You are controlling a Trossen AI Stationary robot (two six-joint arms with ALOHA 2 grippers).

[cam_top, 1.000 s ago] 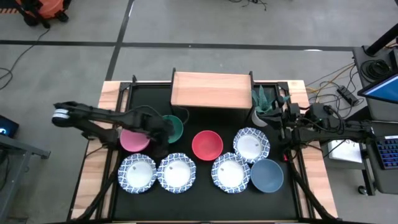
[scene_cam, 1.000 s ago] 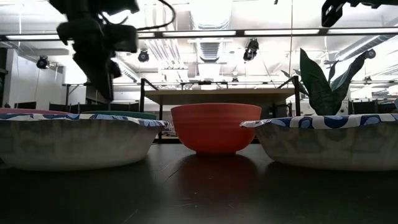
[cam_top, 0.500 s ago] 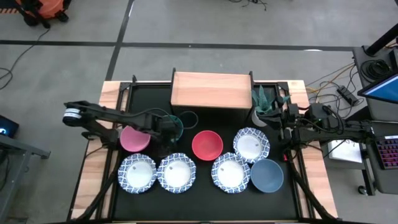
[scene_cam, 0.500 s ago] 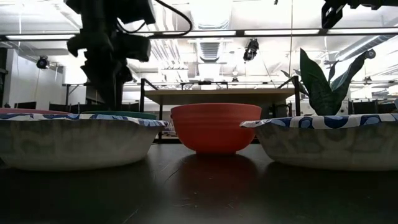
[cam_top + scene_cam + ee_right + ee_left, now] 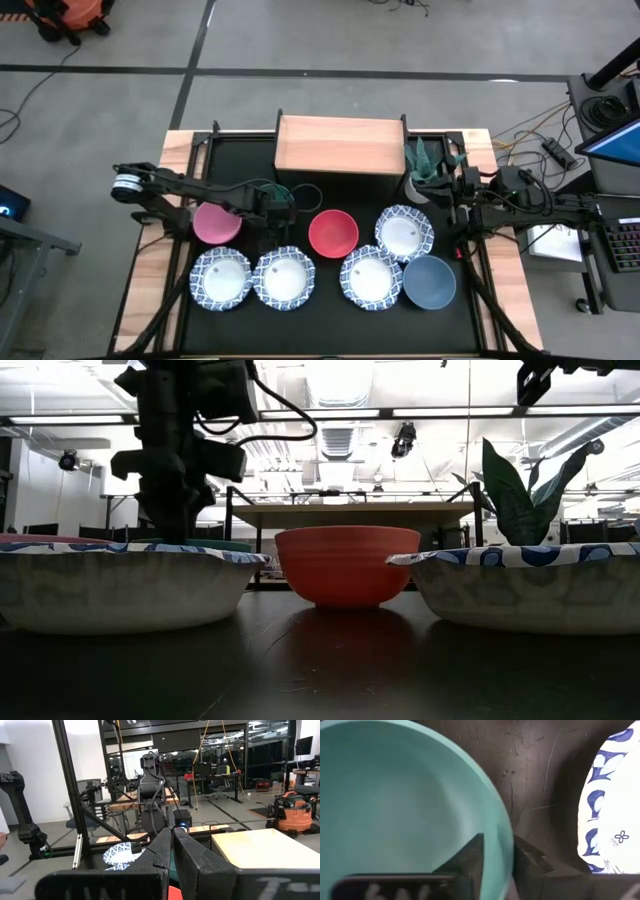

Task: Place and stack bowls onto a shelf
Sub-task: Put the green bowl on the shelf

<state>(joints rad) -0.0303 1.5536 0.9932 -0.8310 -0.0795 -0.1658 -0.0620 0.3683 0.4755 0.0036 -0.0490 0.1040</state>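
The green bowl (image 5: 405, 805) sits on the black table just in front of the shelf (image 5: 340, 145), mostly hidden under my left gripper (image 5: 275, 205) in the high view. That gripper reaches down onto the bowl's rim and is shut on it. The pink bowl (image 5: 215, 222), red bowl (image 5: 333, 233), slate-blue bowl (image 5: 430, 282) and several white blue-rimmed bowls (image 5: 284, 277) rest on their bases on the table. My right gripper (image 5: 172, 851) waits shut near the table's right edge. My left gripper pinches the green bowl's rim (image 5: 506, 842) on the side facing a white bowl (image 5: 615, 810), with one finger (image 5: 467, 862) inside the bowl and the other (image 5: 530, 862) outside. The fingers come from above, pointing down. The bowl stands upright on the table.
A white pot with a spiky plant (image 5: 422, 172) stands at the shelf's right end. The shelf top is bare wood. The bowls crowd the table's middle and near part in two rows. Black frame bars run along the table's left and right sides.
My left gripper has moved toward the table's right and come down onto the green bowl, covering it in the high view. The bowl has stayed where it was on the table.
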